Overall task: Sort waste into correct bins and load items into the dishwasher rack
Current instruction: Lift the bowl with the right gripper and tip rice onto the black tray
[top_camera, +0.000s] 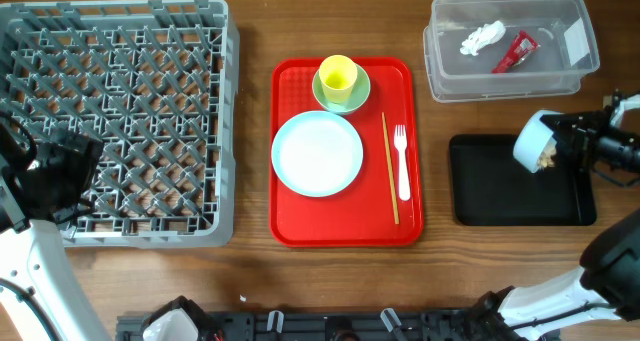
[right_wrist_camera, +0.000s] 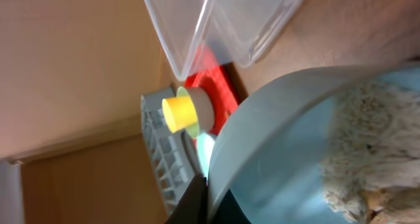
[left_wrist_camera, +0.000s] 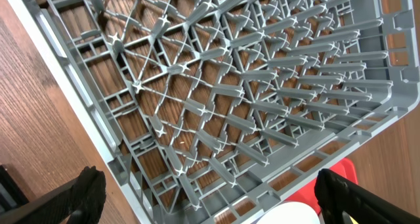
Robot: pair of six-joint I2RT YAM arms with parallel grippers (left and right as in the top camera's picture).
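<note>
My right gripper (top_camera: 558, 146) is shut on the rim of the small pale bowl (top_camera: 531, 141). It holds the bowl tipped on its side over the black tray (top_camera: 500, 196), with rice scraps (top_camera: 546, 161) still inside. In the right wrist view the fingers (right_wrist_camera: 210, 194) pinch the bowl wall (right_wrist_camera: 275, 132) beside the scraps (right_wrist_camera: 367, 138). The clear tub (top_camera: 510, 66) holds the white tissue (top_camera: 482, 38) and the red wrapper (top_camera: 515, 52). My left gripper (top_camera: 55, 171) is open and empty over the front left of the grey rack (top_camera: 120, 121); its fingers (left_wrist_camera: 213, 204) hang well above the rack's lattice (left_wrist_camera: 230, 86).
The red tray (top_camera: 290, 221) in the middle carries the yellow cup (top_camera: 337, 76) on the green saucer (top_camera: 358, 96), the pale-blue plate (top_camera: 317, 153), the chopsticks (top_camera: 389, 166) and the white fork (top_camera: 402, 161). The rack has nothing in it.
</note>
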